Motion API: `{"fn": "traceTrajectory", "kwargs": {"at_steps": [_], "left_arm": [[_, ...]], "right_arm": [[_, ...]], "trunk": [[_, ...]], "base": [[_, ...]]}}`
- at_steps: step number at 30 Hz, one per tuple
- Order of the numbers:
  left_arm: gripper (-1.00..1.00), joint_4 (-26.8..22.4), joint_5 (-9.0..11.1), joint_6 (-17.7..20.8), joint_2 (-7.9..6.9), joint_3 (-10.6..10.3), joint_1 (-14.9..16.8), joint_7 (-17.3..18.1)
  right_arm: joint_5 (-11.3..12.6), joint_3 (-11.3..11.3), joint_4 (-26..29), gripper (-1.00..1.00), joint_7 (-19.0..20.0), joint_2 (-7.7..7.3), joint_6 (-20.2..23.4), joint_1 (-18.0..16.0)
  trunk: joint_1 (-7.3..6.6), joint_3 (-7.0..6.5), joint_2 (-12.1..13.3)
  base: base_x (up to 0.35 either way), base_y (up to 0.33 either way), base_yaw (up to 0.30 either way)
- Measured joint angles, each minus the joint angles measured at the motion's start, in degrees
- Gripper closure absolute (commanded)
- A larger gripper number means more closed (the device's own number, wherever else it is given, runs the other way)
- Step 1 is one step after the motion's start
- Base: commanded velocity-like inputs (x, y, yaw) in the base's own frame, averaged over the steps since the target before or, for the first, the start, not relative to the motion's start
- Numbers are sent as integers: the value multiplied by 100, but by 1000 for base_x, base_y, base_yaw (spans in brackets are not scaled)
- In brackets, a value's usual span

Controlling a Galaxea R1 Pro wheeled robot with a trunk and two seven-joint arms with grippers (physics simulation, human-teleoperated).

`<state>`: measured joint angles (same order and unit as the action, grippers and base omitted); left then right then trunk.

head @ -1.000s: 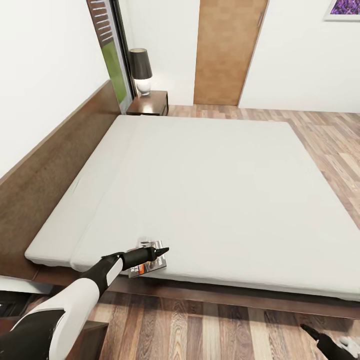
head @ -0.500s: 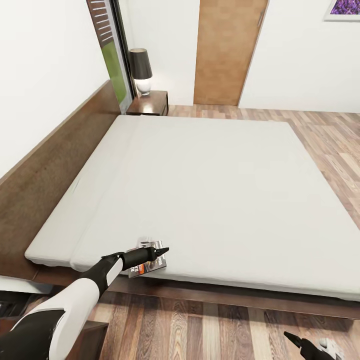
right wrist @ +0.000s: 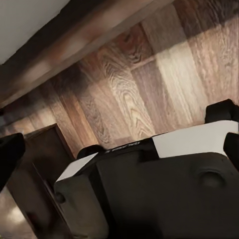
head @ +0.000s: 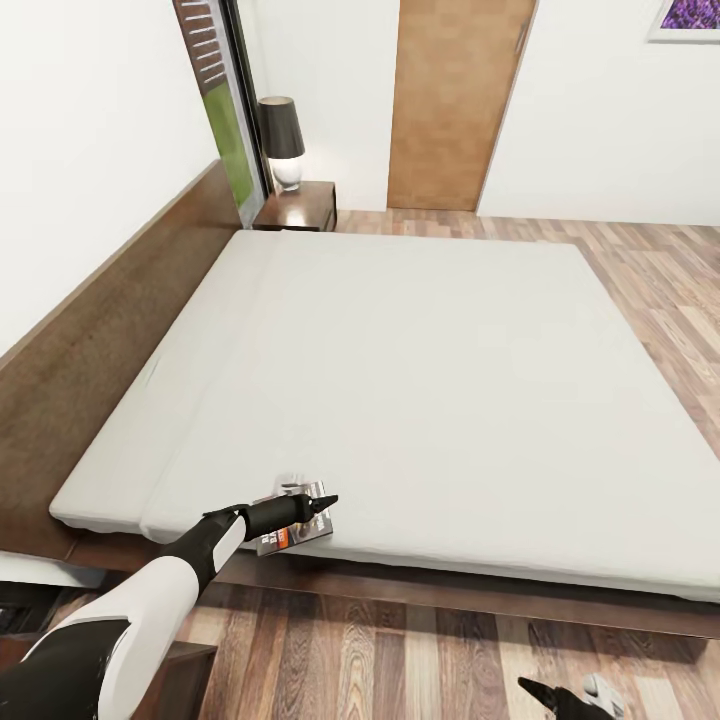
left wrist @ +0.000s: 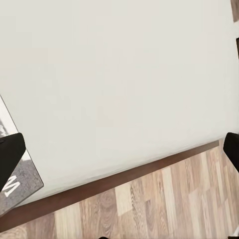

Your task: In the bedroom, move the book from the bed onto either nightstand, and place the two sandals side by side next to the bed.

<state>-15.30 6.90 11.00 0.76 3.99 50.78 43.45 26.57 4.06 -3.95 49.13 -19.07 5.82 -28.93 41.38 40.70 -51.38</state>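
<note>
Book: lies flat at the near edge of the bed, a corner reaching out over the mattress edge above the dark frame.
Left gripper: extended over the book; in the left wrist view its fingertips stand wide apart, jaws parted, holding nothing.
Right gripper: low above the wood floor beside the bed's near side; I cannot tell if its jaws are parted.
Nightstand: at the bed's far corner, carrying a lamp.
Free room: bare mattress beyond the book; bare floor along the frame.
</note>
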Motion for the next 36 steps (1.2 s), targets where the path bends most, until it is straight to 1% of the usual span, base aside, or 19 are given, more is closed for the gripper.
{"fn": "traceTrajectory", "kwargs": {"at_steps": [2, 3, 5, 8, 10, 17, 22, 36], "left_arm": [[-100, 0, 0, 0, 0, 0, 0, 0], [-100, 0, 0, 0, 0, 0, 0, 0], [-100, 0, 0, 0, 0, 0, 0, 1], [-100, 0, 0, 0, 0, 0, 0, 0], [-100, 0, 0, 0, 0, 0, 0, 0], [-100, 8, 0, 0, 6, 0, -1, 0], [-100, 15, 1, 0, 54, 0, -1, 1], [-100, 16, 0, 0, 77, 0, -1, 1]], "right_arm": [[-101, -24, 6, -100, 84, 152, 0, 0], [-138, -36, 8, -100, 96, 194, 0, 0], [-321, -141, 10, -100, 123, 316, -2, 0], [-475, -237, 7, -100, 135, 373, -1, 0], [-520, -265, 7, -100, 144, 387, 0, 0], [-549, -284, 5, -100, 142, 397, -7, -1], [-552, -285, 4, -100, 143, 398, -9, -2], [-554, -285, 4, -100, 143, 398, -8, -2]], "trunk": [[0, 0, 0], [0, 0, 0], [0, 0, 0], [0, 0, 0], [0, 0, 0], [0, 0, 0], [0, 0, 0], [0, 0, 0]], "base": [[0, 0, 0], [0, 0, 0], [0, 0, 0], [0, 0, 0], [0, 0, 0], [0, 0, 34], [0, 0, 197], [0, 0, 209]]}}
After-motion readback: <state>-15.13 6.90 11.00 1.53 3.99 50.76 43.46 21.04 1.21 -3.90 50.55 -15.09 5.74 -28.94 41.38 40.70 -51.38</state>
